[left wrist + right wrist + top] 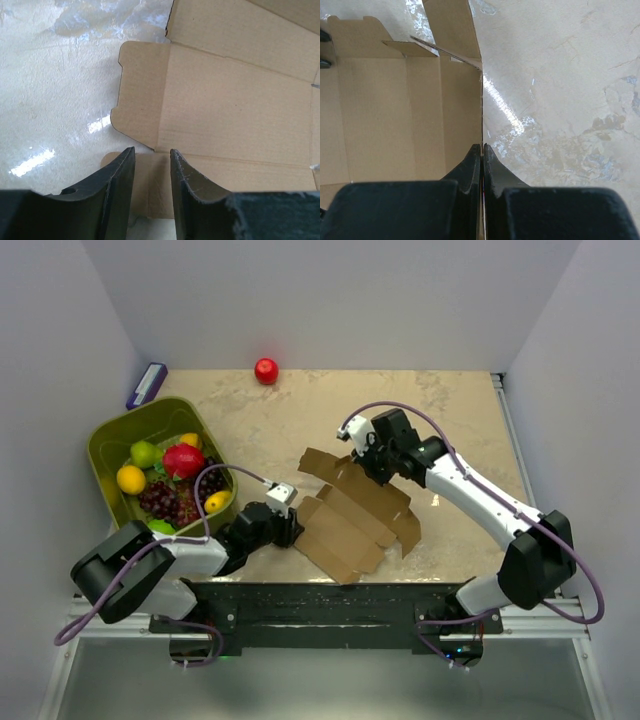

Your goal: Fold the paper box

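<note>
Brown cardboard, the paper box [350, 520], lies unfolded and mostly flat on the marbled table [450, 410] in the top view, near the front edge between the two arms. The left gripper [290, 530] sits at its left edge. The right gripper [365, 465] is at its far side, where one panel tilts up off the surface. Left of the sheet, an olive-green bin [105, 435] holds assorted fruit [183, 460]. A red round fruit [266, 370] rests by the back wall, and a purple object [147, 385] lies in the far left corner.

From the left wrist, the paper box [235, 110] fills the right half of the view, creased panels up, with a tabbed flap reaching over the glossy table [60, 90]. The left gripper [152, 170] hangs over a small flap at the sheet's near edge. Its dark fingers [117, 185] are parted, flat cardboard shows through the gap, and nothing is pinched.

From the right wrist, the right gripper [482, 150] is clenched tight on the raised edge of the paper box [385, 110]. The thin panel runs straight in between the closed fingers, and the rest of the sheet spreads to the left. Bare table [560, 100] lies to the right.
</note>
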Robot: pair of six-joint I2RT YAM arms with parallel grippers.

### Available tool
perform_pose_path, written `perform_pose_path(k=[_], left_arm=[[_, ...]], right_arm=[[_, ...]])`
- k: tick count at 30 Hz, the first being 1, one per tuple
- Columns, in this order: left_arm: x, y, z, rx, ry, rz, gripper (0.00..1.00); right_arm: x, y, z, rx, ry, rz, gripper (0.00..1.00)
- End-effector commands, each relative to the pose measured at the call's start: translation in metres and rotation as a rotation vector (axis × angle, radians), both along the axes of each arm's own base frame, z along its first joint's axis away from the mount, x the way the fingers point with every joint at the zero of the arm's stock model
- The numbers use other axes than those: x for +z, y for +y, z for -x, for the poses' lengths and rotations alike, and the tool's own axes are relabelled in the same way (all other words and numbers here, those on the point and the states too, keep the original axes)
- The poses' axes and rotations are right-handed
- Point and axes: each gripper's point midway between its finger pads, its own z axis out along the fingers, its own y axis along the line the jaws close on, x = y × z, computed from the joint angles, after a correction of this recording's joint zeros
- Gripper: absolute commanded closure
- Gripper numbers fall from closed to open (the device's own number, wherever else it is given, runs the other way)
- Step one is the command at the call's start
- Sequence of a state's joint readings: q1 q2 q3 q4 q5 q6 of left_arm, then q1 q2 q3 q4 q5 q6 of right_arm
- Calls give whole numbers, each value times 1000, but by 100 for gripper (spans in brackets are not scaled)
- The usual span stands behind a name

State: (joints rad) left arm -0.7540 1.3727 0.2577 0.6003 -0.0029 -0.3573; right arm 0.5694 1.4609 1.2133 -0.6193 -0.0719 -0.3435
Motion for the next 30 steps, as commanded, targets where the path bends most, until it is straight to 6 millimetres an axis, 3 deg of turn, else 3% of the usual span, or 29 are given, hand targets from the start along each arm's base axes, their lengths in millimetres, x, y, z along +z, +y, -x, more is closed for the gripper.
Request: perform_pose_path(k=[1,3,4,6,7,9,10,16,20,24,30], left_arm=[[6,-6,3,-26,-33,53,62],[12,-9,3,-53,-45,53,61],[30,-14,-3,-62,-86,75,58],[42,-15,-6,-83,-114,46,53],[71,-22,-17,-81,-171,72,47],[84,-19,-23,-77,-193,31,44],[111,-23,-31,-66,-241,58,43],[172,-19,-58,27,-314,107,41],[184,-9,-78,67,-337,104,40],[183,21,-108,181,-289,187,42],[180,19,-127,194,-273,194,41]], right_arm=[[17,2,-2,24,-65,-32,100],[18,4,-1,46,-73,-43,100],[20,5,1,56,-81,-51,100],[22,7,1,77,-97,-58,100],[23,8,3,89,-100,-66,100],[28,8,3,102,-119,-71,100],[27,8,2,102,-124,-66,100],[22,12,4,110,-154,-10,100],[15,13,2,100,-186,57,100],[10,15,-2,76,-245,130,100],[1,20,-6,53,-324,209,100]])
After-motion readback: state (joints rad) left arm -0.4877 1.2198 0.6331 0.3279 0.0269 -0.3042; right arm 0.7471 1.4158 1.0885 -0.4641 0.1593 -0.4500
